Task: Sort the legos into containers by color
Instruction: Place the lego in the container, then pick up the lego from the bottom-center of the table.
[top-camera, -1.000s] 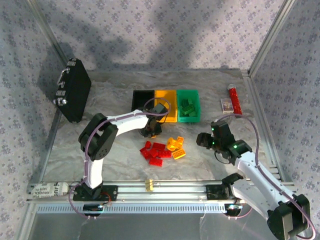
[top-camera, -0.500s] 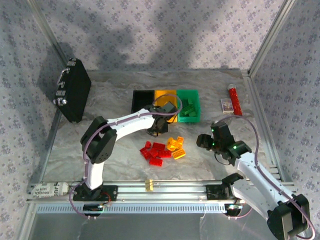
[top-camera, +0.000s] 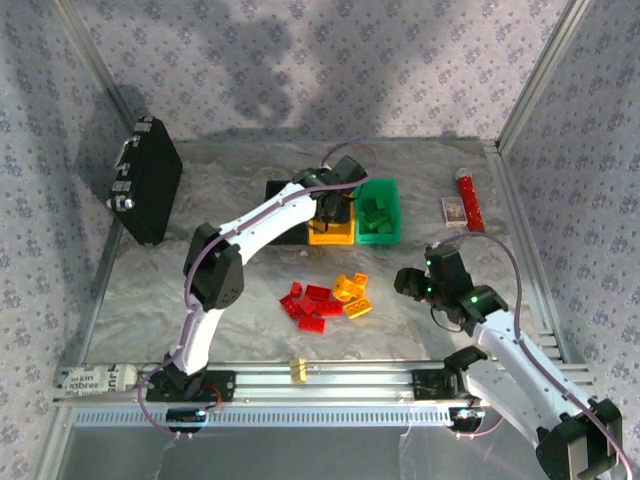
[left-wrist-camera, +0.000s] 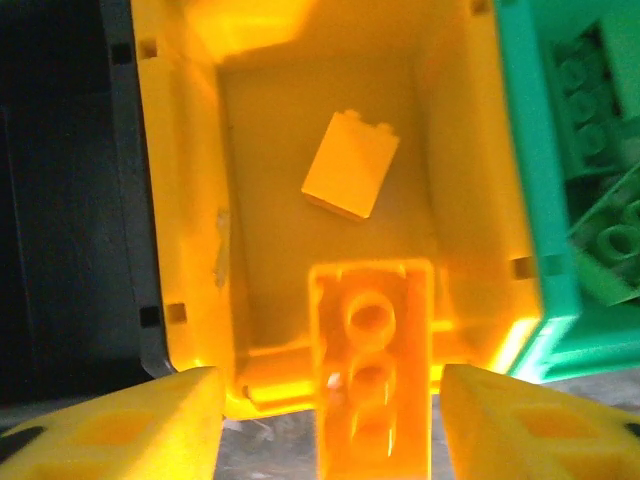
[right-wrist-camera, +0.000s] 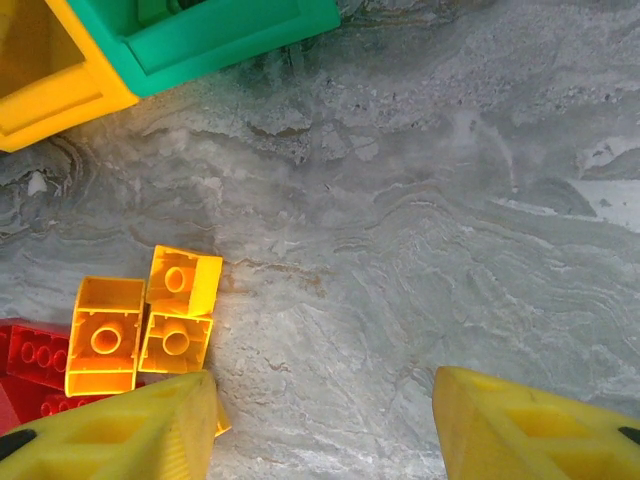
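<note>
Sitting between jaws of left gripper (left-wrist-camera: 330, 375), seemingly untouched: yellow lego (left-wrist-camera: 371, 345).

Two-arm body, bolted to the metal rail (top-camera: 340, 372).
Above the rail, the left arm (top-camera: 262, 218) and right arm (top-camera: 514, 354) have white links, black joints and bases, and lilac cables (top-camera: 186, 300); the left end effector (left-wrist-camera: 330, 425) and right end effector (right-wrist-camera: 320, 425) carry yellow fingers (right-wrist-camera: 525, 425).

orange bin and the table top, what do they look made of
Orange bin: moulded plastic, probably; smooth, slightly glossy walls glow where light passes through. Table top: grey marbled, matte surface with fine creases, perhaps a printed sheet rather than stone; cannot tell for sure.
</note>
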